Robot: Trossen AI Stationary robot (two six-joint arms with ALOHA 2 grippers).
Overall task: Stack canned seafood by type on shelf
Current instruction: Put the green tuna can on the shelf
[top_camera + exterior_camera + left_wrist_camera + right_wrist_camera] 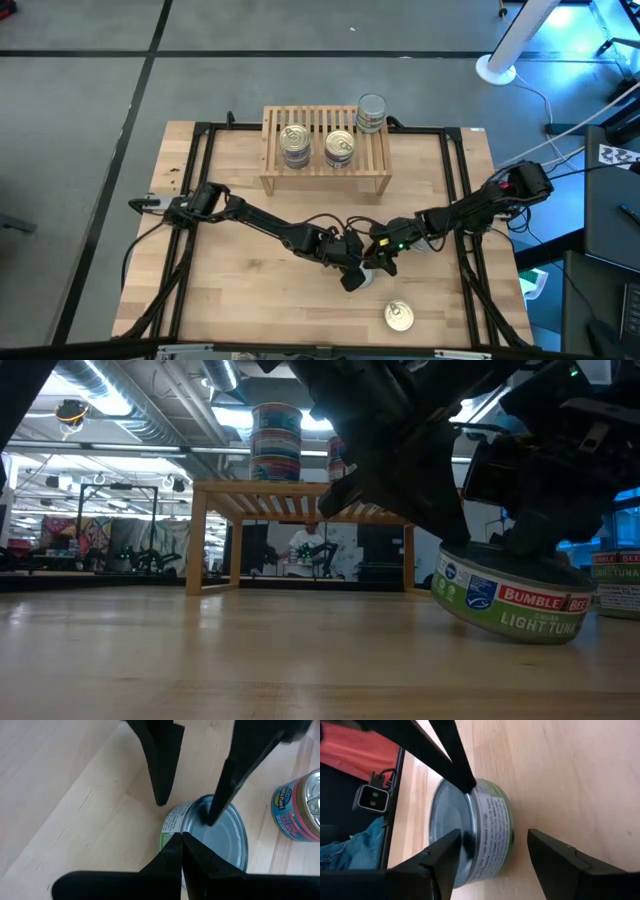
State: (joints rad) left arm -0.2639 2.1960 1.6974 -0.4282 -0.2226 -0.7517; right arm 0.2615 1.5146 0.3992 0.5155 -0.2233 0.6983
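A short tin (510, 600) with a green label band and a plain silver-grey top (220, 835) stands on the tabletop near the front middle. My left gripper (181, 840) is shut, its tips at the tin's top rim. My right gripper (495, 855) is open. One of its fingers is over the tin's top and the other stands outside the wall. In the high view the two grippers, left (355, 277) and right (380, 264), meet over this tin. The shelf (325, 175) at the far middle carries three stacks of tins (294, 143). My left gripper's shut fingertips press on the rim of the tin's top (470, 787), on the side toward that arm. They come slanting down from the table's left. In the low view the tin looks tipped a little, its bottom on the table. My right gripper has one fingertip (210, 817) on the tin's silver top, just inside the rim. Its other finger (160, 790) stands beside the wall, apart from it. The fingers slant down from the table's right.
A gold-lidded tin (399, 316) lies near the table's front edge. Another tin (300, 810) with a green and red label stands close by under my right arm. Black rails (200, 200) run along the table's sides. Bare wood lies at the front left.
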